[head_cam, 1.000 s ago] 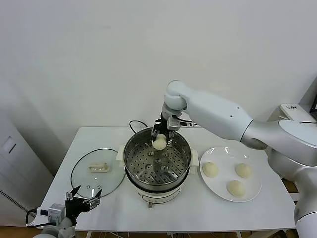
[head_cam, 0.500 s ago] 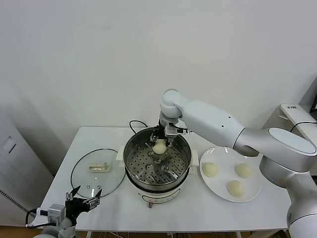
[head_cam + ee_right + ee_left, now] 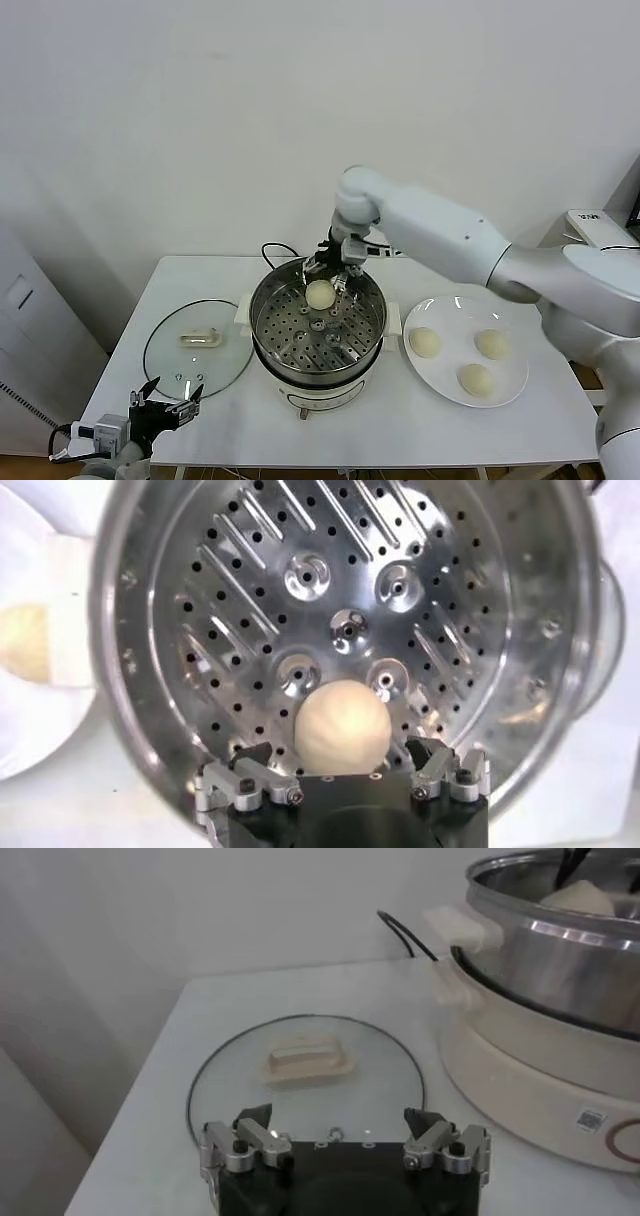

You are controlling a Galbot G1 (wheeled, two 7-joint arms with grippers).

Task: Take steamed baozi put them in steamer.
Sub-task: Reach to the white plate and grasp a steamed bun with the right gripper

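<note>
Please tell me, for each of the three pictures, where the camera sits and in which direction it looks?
Head: high, facing down at table; both arms show.
Left wrist: low near the table edge, facing glass lid; left hand open.
Right wrist: above steamer, looking down; right hand open over a bun.
Shared: steamer and bun appear in all.

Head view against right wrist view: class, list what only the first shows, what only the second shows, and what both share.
Only the head view shows the glass lid's handle, the parked left gripper at the table's near left edge, and all three baozi on the plate. Only the right wrist view shows the right gripper's open fingers either side of the baozi, close up. Both show the steamer, the glass lid's rim, that one baozi lying on its perforated floor, and the right gripper above it.
</note>
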